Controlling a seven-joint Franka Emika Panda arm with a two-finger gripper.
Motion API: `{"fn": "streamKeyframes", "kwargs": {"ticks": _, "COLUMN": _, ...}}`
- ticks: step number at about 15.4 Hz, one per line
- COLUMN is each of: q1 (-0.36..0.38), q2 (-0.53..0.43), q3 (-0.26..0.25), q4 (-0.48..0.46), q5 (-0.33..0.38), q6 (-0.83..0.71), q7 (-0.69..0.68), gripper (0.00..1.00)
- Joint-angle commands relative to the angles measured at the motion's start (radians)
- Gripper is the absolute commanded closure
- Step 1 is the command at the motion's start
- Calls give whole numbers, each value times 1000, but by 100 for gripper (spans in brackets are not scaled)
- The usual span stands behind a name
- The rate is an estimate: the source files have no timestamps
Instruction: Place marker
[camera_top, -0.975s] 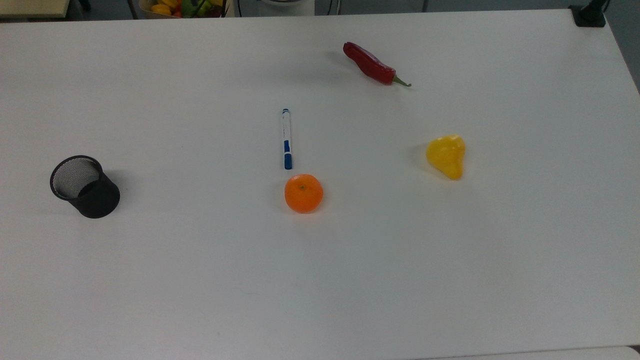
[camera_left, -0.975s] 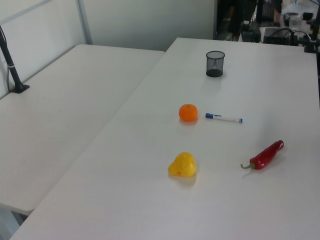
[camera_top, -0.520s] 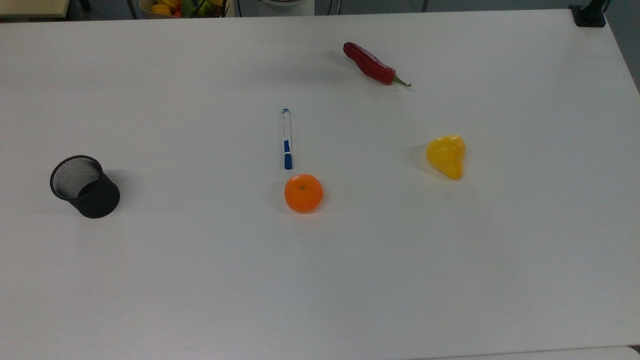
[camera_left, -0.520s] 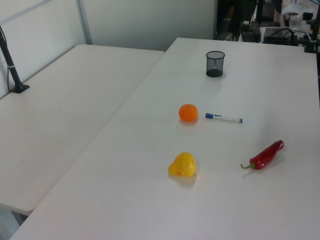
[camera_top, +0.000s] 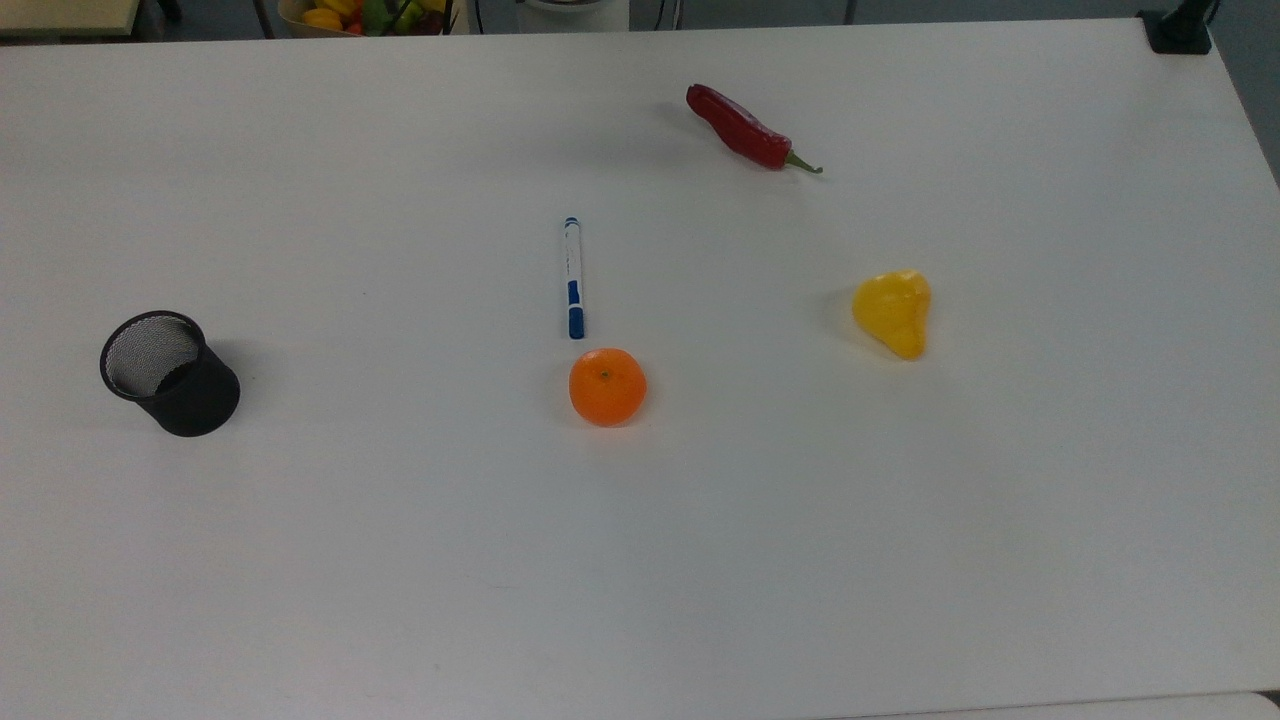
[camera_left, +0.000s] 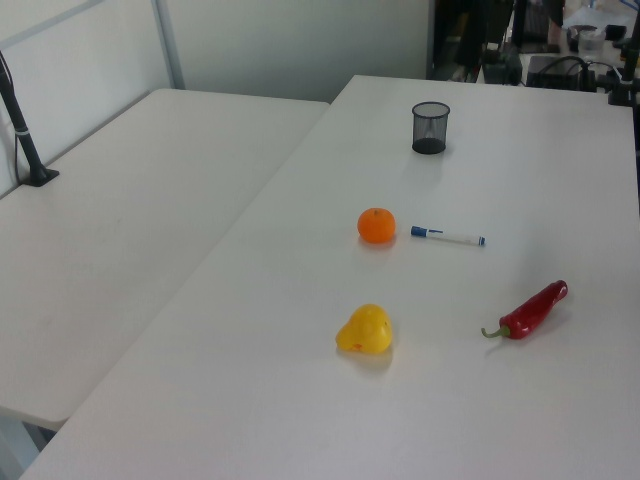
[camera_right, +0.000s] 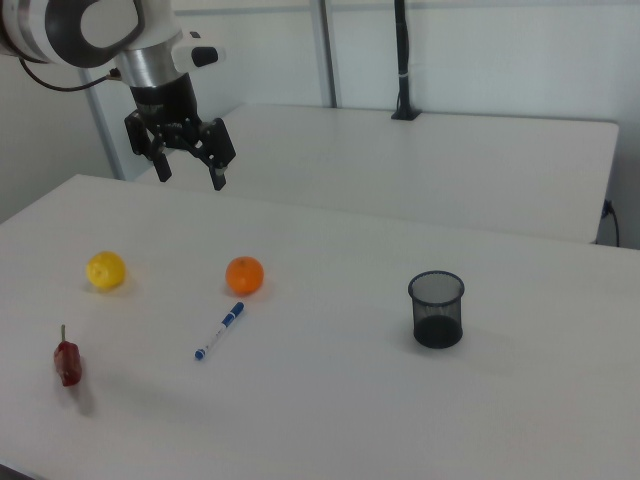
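On the desk (camera_top: 900, 520), the marker (camera_top: 572, 277) lies untouched just beside the orange (camera_top: 607, 386); the gripper (camera_right: 189, 170) hangs high above, fingers spread and empty, so grasping and placing remain.

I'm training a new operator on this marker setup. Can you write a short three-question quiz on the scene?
1. True or false: the claw holds the marker.
2. Which thing lies nearest the marker's blue cap: A) red chili, B) orange, C) mesh cup?
3. Fill in: the mesh cup stands ____.

Key: 1 false, the claw is open above the table; 2 B; 3 upright.
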Motion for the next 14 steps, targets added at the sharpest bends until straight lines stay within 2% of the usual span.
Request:
{"fn": "streamKeyframes", "kwargs": {"ticks": 1, "q1": 18, "q2": -11, "q3": -15, "q4": -59, "q5": 8, "q6": 20, "q7": -50, "gripper": 0}}
{"fn": "streamKeyframes", "kwargs": {"ticks": 7, "q1": 41, "q2": 3, "q3": -4, "q4": -120, "q5": -6, "q6": 35, "q7": -75, "gripper": 0}}
{"fn": "streamKeyframes", "kwargs": {"ticks": 14, "q1": 72, "q2": 15, "q3": -2, "q4": -294, "q5": -6, "q6": 304, "q7": -54, "gripper": 0}}
